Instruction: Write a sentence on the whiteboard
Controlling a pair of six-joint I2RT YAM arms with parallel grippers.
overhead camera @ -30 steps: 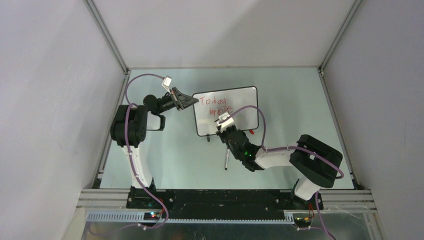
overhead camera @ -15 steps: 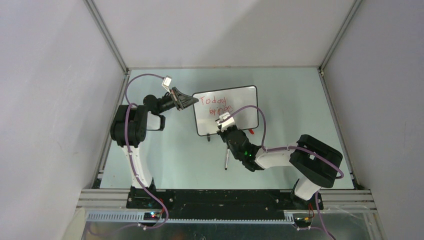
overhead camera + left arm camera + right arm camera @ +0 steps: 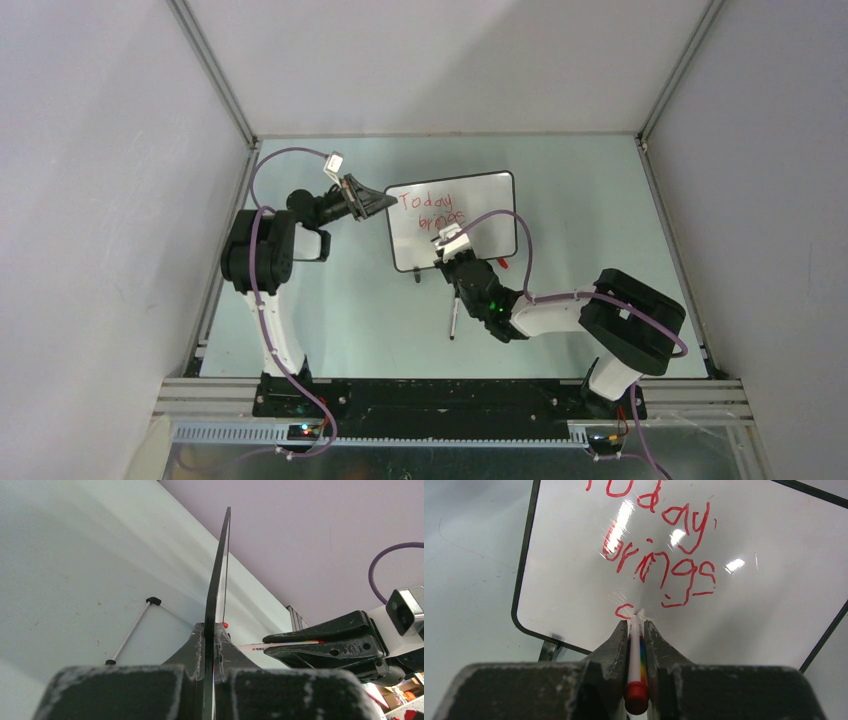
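The whiteboard (image 3: 470, 205) stands tilted mid-table, white face in a thin black frame; it shows edge-on (image 3: 219, 570) in the left wrist view. My left gripper (image 3: 385, 203) is shut on its left edge. The sentence (image 3: 659, 555) reads "Today brings" in red, with a small curved stroke (image 3: 624, 611) begun on a third line. My right gripper (image 3: 636, 625) is shut on a white marker (image 3: 635, 655) with a red end cap. The marker's tip touches the board at that stroke. In the top view the right gripper (image 3: 452, 252) sits over the board's lower middle.
A thin grey rod with black ends (image 3: 453, 318) lies on the pale green table in front of the board; it shows again (image 3: 131, 630) in the left wrist view. A board foot (image 3: 550, 647) stands below the frame's lower left corner. Grey walls enclose the table.
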